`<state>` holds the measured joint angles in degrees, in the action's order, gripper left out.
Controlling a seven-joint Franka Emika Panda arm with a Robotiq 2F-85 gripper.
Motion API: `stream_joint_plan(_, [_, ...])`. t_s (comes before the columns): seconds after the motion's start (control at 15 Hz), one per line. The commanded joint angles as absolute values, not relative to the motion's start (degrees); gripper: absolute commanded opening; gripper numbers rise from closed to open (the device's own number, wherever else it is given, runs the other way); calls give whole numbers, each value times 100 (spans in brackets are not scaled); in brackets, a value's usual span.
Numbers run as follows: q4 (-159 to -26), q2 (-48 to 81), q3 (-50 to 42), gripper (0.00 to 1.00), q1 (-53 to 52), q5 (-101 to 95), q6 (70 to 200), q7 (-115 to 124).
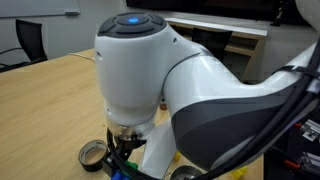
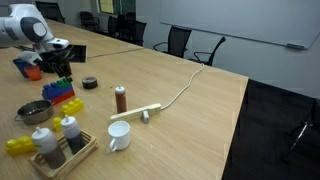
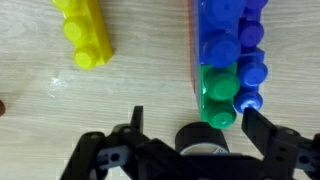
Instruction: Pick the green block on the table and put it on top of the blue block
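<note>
The light wood table (image 2: 200,120) carries a white mug (image 2: 119,136), with a brown bottle (image 2: 120,98) just beyond it, a wooden tray (image 2: 78,160) beside it, and a metal bowl (image 2: 33,112) and a black tape roll (image 2: 90,83) farther off.

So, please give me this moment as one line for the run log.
fingers: open, holding nothing | green block: not gripped, against blue block | yellow brick: apart, on table

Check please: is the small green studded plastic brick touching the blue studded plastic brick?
Touching. The wrist view shows the green brick pressed against the blue brick, with no gap between them.
</note>
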<state>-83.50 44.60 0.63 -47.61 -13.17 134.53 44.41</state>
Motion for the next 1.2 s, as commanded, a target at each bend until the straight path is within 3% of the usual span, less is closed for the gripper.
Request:
stream_joint_plan(0.0, [-8817,4104,79,100,-4776,-1353,13828,4451])
stream_joint_plan(1.0, [-11313,2553,139,100,-4856,-1612,14492,5054])
stream_joint_plan(1.13, [-10934,2812,254,100,-4771,-1481,14161,4944])
